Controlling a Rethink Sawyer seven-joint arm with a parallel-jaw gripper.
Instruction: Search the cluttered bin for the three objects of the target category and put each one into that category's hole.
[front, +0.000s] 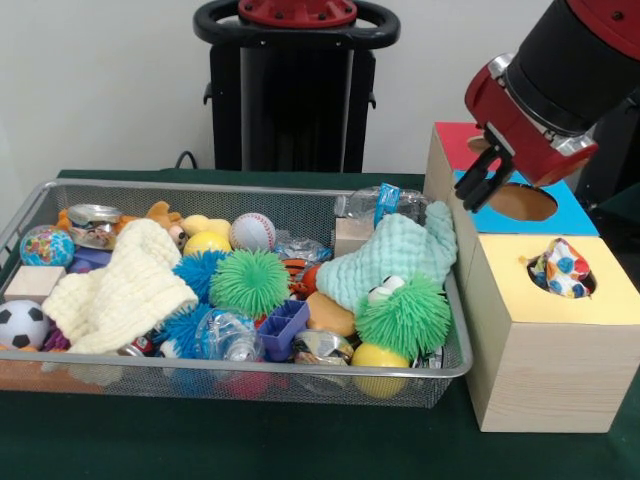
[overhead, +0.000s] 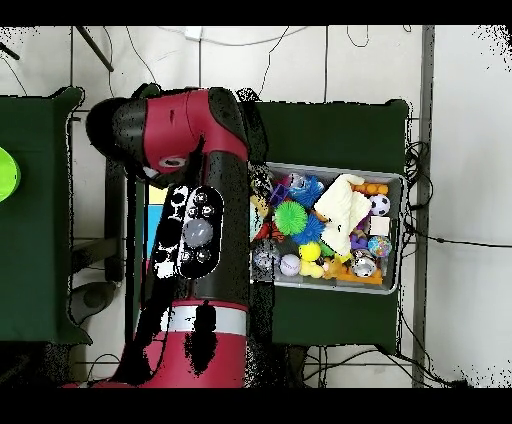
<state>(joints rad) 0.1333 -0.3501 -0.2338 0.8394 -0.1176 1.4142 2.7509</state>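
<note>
The wire mesh bin (front: 250, 186) lies on the green table, full of toys; it also shows in the overhead view (overhead: 395, 182). To its right stands the wooden box with a yellow top (front: 615, 300). A crumpled multicoloured thing (front: 556, 268) sits in its round hole (front: 589, 284). My gripper (front: 487, 178) hangs above the blue-topped box (front: 580, 215), over its left edge, behind the yellow box. Its fingers look closed and hold nothing. In the overhead view my arm (overhead: 200, 200) hides the boxes and the gripper.
The bin holds a baseball (front: 252, 231), a small soccer ball (front: 20, 323), yellow balls (front: 207, 243), green spiky balls (front: 405, 315), a cream knit cloth (front: 120, 290) and a mint cloth (front: 400, 255). A red-topped box (front: 455, 145) stands behind the blue one.
</note>
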